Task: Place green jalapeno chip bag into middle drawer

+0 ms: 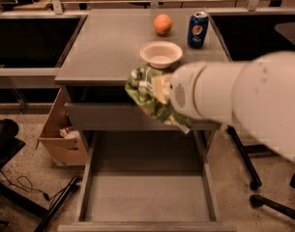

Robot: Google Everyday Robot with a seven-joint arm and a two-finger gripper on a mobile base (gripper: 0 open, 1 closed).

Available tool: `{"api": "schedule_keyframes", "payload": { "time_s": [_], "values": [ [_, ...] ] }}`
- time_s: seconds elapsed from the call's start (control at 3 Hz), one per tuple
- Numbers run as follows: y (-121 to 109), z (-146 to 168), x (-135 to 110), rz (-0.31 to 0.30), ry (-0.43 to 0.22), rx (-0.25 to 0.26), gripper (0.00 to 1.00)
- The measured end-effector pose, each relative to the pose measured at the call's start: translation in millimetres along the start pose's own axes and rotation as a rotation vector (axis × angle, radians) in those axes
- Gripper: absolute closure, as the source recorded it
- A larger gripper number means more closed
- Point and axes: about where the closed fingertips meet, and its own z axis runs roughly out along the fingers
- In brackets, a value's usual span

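end effector point(160, 91) is clamping the green jalapeno chip bag point(146, 99) in mid-air | bag is hanging off the tabletop point(103, 47) front edge, above the open middle drawer point(147, 197) | risk: releasing this high, the crumpled bag is likely drifting past the low rails

Orange fruit point(162, 24) and soda can point(198, 29) are shown near the bench's rear edge; white bowl point(160, 54) is set nearer the front edge, where the gripper point(159, 88) is seen.

Tool point(160, 89) gripping green jalapeno chip bag point(146, 96), mostly in view left of blurred arm point(243, 100); arm cropped right.
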Motion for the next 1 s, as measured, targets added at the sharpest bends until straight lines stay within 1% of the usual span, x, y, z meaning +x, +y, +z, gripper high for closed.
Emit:
{"api": "schedule_keyframes", "payload": {
  "time_s": [0.33, 0.67, 1.0],
  "values": [
    [-13.6, 45.1, 86.6, 0.117, 0.093, -0.079, 1.0],
    [-26.1, 77.2, 163.5, 0.212, 0.166, -0.158, 1.0],
    [-30.6, 101.1, 223.2, 0.283, 0.2, -0.23, 1.0]
  ]
}}
